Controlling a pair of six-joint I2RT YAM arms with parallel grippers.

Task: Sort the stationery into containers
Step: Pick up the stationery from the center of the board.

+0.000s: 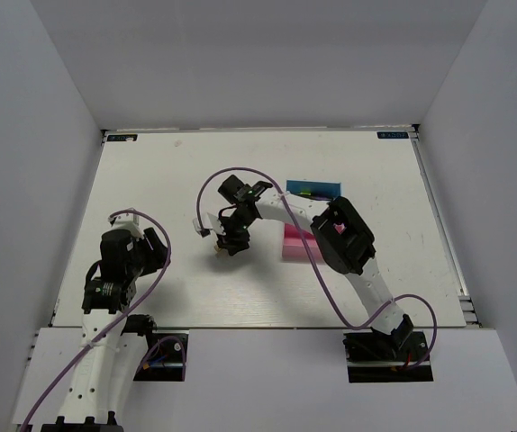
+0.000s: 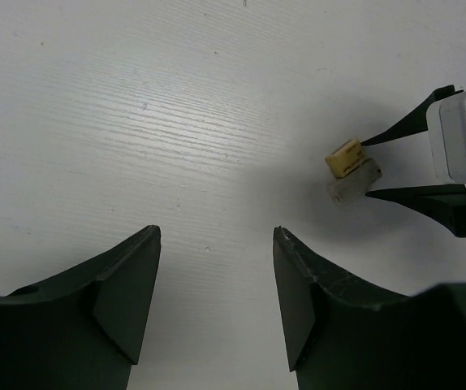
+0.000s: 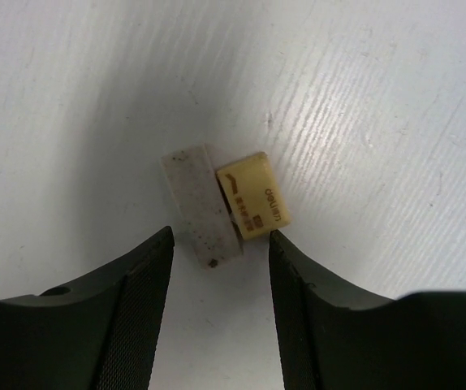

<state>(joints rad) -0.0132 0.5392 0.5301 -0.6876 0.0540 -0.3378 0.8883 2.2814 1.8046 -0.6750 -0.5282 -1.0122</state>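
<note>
The right claw (image 3: 218, 236), jaws apart, hangs over the counter (image 3: 71, 81) with the whitish eraser (image 3: 200, 207) and tan eraser (image 3: 253, 197) touching side by side at frame centre, just above its fingertips, long axes near-vertical, while the left claw (image 2: 217, 236), likewise apart, sits well away.

Pale yellow eraser (image 3: 252, 195) with brown print, greyish-white speckled eraser (image 3: 200, 207), white table (image 1: 168, 180), pink tray (image 1: 293, 247), blue tray (image 1: 326, 184)

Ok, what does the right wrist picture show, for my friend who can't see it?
Two small erasers, a whitish eraser and a yellow eraser, lie touching side by side on a white table. The right gripper is open, its dark fingers either side of their near ends.
</note>
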